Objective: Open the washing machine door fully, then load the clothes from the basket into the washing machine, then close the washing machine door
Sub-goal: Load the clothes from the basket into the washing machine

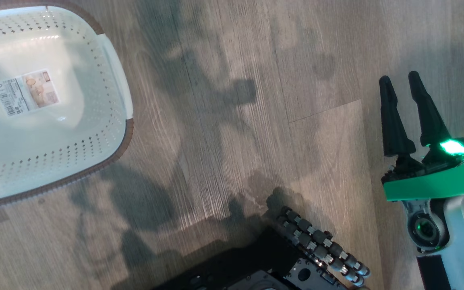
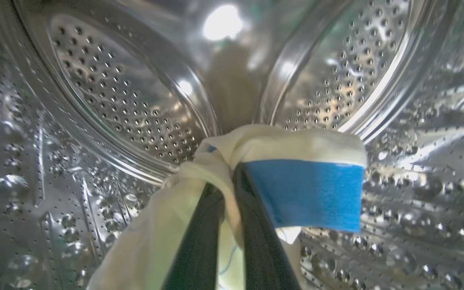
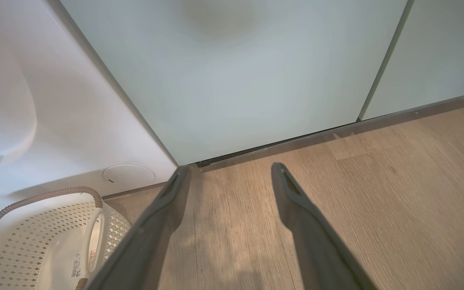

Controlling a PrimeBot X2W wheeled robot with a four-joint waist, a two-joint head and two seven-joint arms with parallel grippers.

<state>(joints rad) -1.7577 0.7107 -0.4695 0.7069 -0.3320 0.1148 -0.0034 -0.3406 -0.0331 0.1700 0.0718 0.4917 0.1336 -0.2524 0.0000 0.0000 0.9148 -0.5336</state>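
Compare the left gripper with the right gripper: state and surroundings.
The left gripper is shut on the clothes; the right gripper is open and holds nothing. The left gripper reaches inside the steel drum; the right gripper hangs over the wooden floor. Both have two long dark fingers.

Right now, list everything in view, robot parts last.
basket: one, cream, brown rim, on the floor
label: one, white, inside the basket
clothes: one bundle, yellow and blue, in the drum
drum: one, steel, around the clothes
washing machine: one, white, behind the basket
cabinet panels: two, pale green, beside the washing machine
floor: one, wood, under the basket
base: one, black, over the floor
left gripper: one, dark, shut on clothes
right gripper: one, dark, open above the floor
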